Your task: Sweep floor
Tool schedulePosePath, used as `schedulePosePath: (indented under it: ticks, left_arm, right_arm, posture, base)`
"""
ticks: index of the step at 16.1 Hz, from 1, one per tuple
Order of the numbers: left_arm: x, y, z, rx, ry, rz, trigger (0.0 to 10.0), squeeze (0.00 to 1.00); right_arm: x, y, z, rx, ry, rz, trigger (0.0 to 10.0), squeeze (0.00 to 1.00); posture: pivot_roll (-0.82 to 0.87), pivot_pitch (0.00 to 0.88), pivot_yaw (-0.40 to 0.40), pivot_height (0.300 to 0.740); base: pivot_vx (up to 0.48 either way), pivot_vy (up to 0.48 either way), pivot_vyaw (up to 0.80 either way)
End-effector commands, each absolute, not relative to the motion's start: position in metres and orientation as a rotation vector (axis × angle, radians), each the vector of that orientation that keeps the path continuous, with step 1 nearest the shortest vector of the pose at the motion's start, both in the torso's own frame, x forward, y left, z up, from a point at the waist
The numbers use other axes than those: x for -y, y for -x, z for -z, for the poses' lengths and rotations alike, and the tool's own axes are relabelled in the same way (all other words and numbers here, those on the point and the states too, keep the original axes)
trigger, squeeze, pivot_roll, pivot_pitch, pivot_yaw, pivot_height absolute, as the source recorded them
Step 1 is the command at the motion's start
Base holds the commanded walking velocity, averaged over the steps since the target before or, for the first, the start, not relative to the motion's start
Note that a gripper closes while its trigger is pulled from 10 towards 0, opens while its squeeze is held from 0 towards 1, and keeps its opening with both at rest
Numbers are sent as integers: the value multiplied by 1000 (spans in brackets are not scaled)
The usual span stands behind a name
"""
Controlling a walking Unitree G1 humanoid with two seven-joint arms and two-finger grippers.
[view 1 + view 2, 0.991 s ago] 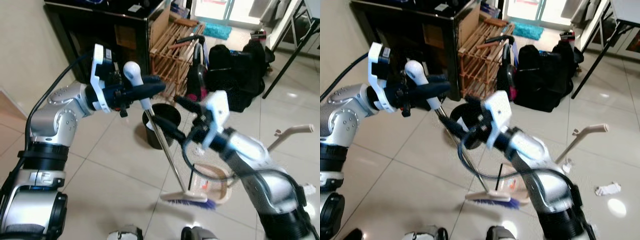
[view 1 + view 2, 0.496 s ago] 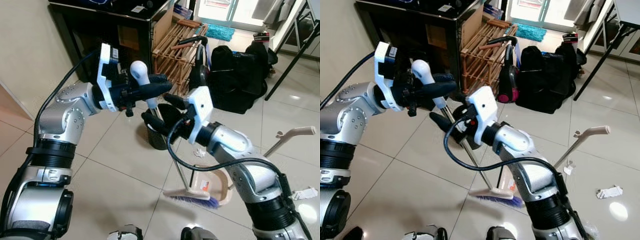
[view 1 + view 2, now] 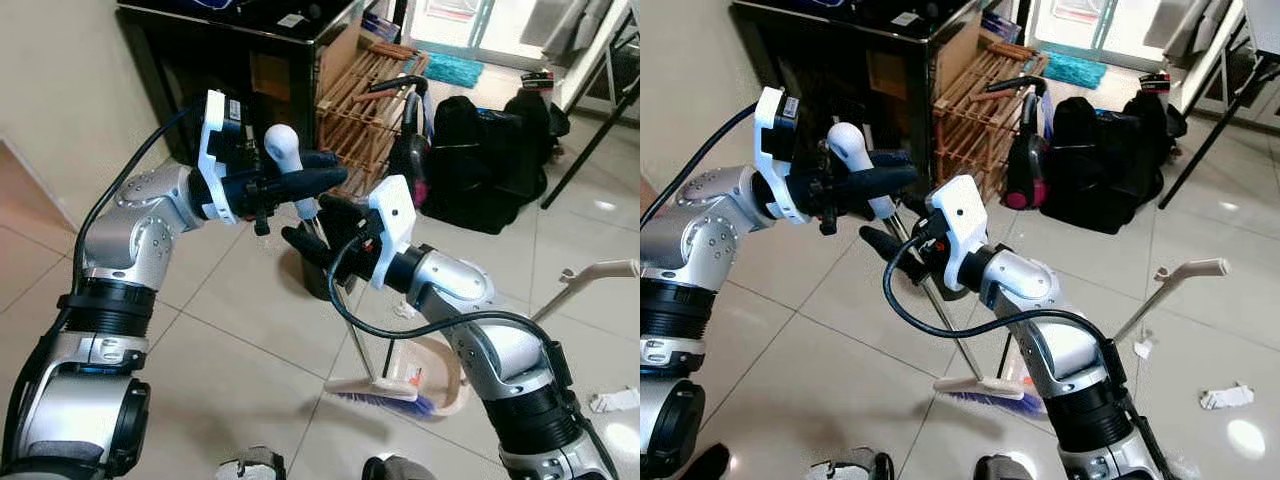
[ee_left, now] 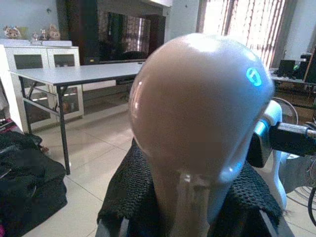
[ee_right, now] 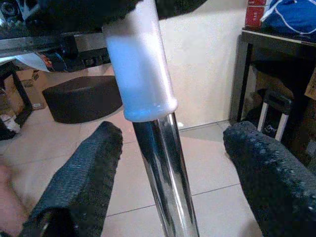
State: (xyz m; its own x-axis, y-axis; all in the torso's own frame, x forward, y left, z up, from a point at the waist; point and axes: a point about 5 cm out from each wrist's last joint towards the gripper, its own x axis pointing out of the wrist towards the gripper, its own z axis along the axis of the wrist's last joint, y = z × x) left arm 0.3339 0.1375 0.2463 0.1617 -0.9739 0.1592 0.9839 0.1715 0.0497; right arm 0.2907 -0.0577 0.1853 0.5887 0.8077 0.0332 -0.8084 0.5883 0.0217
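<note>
Clenched around the top of the broom [image 3: 930, 290], the left gripper [image 3: 318, 180] holds the white rounded handle knob [image 3: 281, 146] between its two black fingers, and the left wrist view shows that knob [image 4: 200, 118] seated tight against the padded fingers [image 4: 128, 197]. Below it, the right gripper [image 3: 883, 243] is released: its two fingers stand on either side of the chrome shaft, and the right wrist view shows clear gaps between the shaft [image 5: 165, 163] and each textured pad [image 5: 84, 173], just under the white plastic collar [image 5: 140, 74].

From the grip the broom slants down toward the robot's right, and its pale head with purple bristles [image 3: 380, 395] rests on the tiled floor [image 3: 230, 360]. Just behind the bristles lies a beige dustpan [image 3: 440, 365], its long handle [image 3: 590, 280] angled up and away to the right. A black bin [image 3: 318, 275] stands on the tiles behind the grippers, partly hidden by them.

Farther back a wooden slatted rack [image 3: 980, 95] leans against a dark cabinet [image 3: 860, 50], with a vacuum cleaner with a magenta body [image 3: 1022, 165] and black bags [image 3: 1110, 160] beside it. A small white scrap [image 3: 1222, 397] lies on the floor to the right, well apart from the broom head, and another bit of litter [image 3: 1143, 347] sits near the dustpan handle.
</note>
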Motion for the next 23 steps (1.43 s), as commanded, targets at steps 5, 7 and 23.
schedulePosePath:
  ticks: [5, 7, 23]
  left_arm:
    - [-133, -336, -260, 233, 48, 1406, 10000, 0]
    - [-133, -337, -260, 243, 51, 1397, 10000, 0]
    - [-138, -341, -261, 245, 61, 1342, 10000, 608]
  right_arm:
    - [53, -292, -189, 37, -46, -975, 0, 0]
    - [52, -292, -189, 39, -51, -978, 0, 0]
    - [51, -294, -192, 65, -65, -979, 0, 0]
  posture:
    - [-21, 58, 25, 740]
    - [-21, 59, 24, 740]
    - [-21, 62, 16, 740]
  base:
    - [0, 0, 0]
    - [0, 0, 0]
    - [0, 0, 0]
